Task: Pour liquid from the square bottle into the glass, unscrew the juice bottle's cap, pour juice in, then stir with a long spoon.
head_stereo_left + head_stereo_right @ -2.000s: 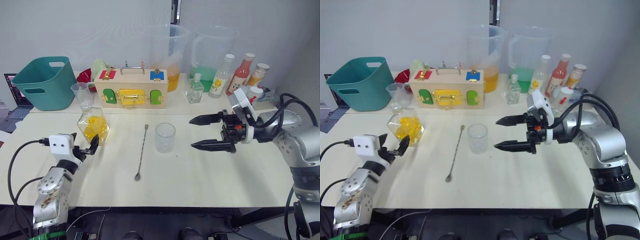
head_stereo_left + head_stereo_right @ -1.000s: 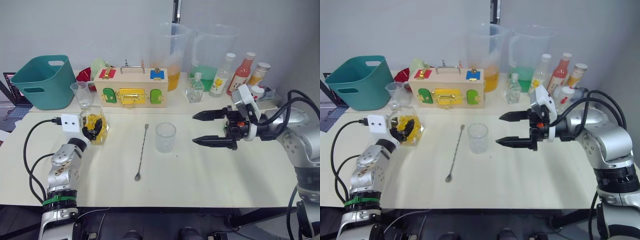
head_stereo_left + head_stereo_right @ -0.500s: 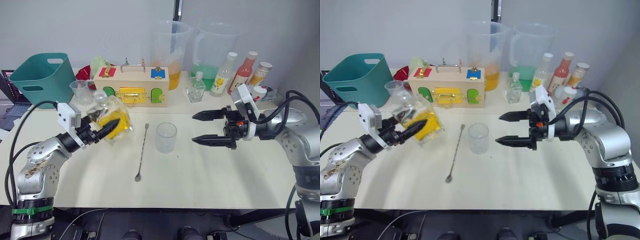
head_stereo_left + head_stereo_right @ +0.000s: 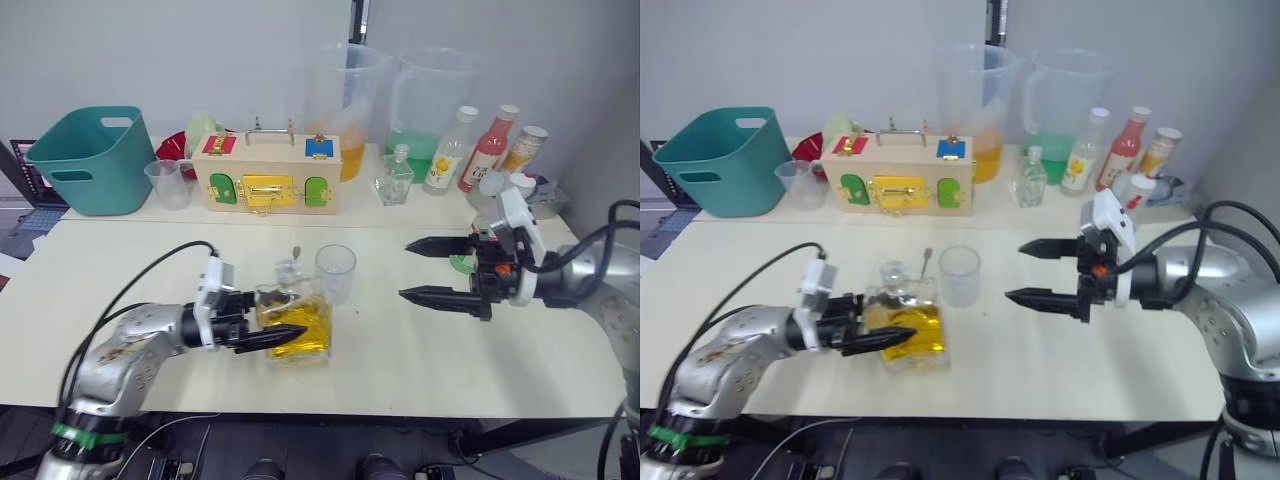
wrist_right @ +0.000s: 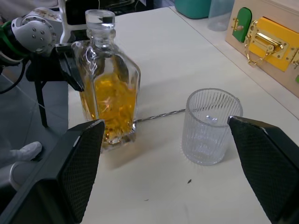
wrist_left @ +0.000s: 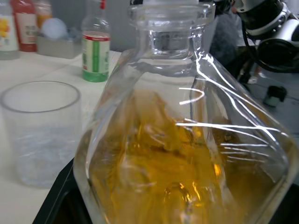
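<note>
Gripping the square bottle [image 4: 292, 325] low on its body beside the glass [image 4: 336, 273], the left gripper [image 4: 268, 335] carries heavy, slick, breakable glass; the right gripper [image 4: 433, 270] gapes empty.

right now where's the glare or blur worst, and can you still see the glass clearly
Left wrist view: bright streaks of glare cross the square bottle, and the bottles behind it look soft. Right wrist view: the glass is crisp, its ribbed wall plain. Left eye view: even light, with the glass legible beside the bottle held in the left claw.
</note>
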